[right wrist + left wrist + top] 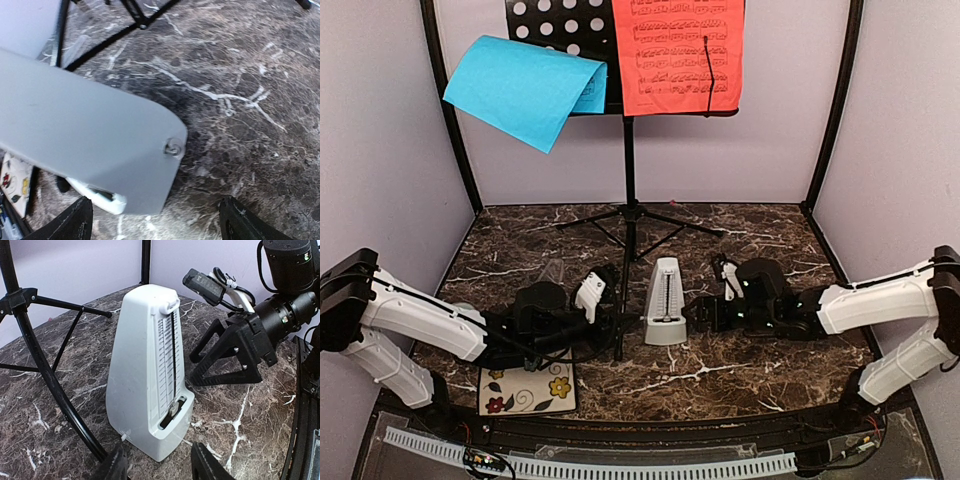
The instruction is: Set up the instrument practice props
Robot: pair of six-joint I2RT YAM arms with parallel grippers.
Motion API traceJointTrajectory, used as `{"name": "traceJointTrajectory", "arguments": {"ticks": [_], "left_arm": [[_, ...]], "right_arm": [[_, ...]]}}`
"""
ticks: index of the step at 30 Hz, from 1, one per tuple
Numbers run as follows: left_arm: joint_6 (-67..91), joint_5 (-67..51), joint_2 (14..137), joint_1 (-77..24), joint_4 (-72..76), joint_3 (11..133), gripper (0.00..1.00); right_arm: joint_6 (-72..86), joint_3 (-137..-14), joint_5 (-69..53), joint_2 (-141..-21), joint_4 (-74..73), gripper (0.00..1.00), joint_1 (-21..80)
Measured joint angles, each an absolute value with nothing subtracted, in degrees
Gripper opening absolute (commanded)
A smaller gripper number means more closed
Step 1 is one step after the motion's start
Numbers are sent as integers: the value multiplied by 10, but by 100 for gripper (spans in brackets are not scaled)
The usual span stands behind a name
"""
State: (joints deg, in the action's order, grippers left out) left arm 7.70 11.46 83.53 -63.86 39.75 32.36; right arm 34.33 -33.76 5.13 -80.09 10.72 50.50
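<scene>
The metronome (665,300) stands upright on the desk (770,370) just beside the front leg of the music stand (629,170), with the left tool (162,467) and right tool (160,220) both open and empty on either side, so I judge each should back straight away, nudging neither.

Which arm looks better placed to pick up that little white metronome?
Likely the right arm: the right gripper, open, frames the metronome close up with nothing between. The left gripper is open too, but the stand's leg crowds it.
</scene>
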Motion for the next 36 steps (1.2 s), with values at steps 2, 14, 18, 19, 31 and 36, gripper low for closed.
{"name": "traceJointTrajectory", "arguments": {"ticks": [2,14,18,19,31,36], "left_arm": [[77,114,835,-637,397,324,46],[77,109,835,-635,397,324,45],[77,107,835,-635,397,324,45],[77,107,835,-635,397,324,45],[77,105,835,-635,397,324,44],[77,105,835,-635,397,324,44]], "right_arm": [[339,-330,34,-782,116,90,505],[314,-366,0,-771,142,88,525],[309,-395,0,-787,142,84,526],[309,-402,0,-793,142,83,526],[310,-409,33,-801,139,64,528],[310,-408,39,-797,136,56,529]]}}
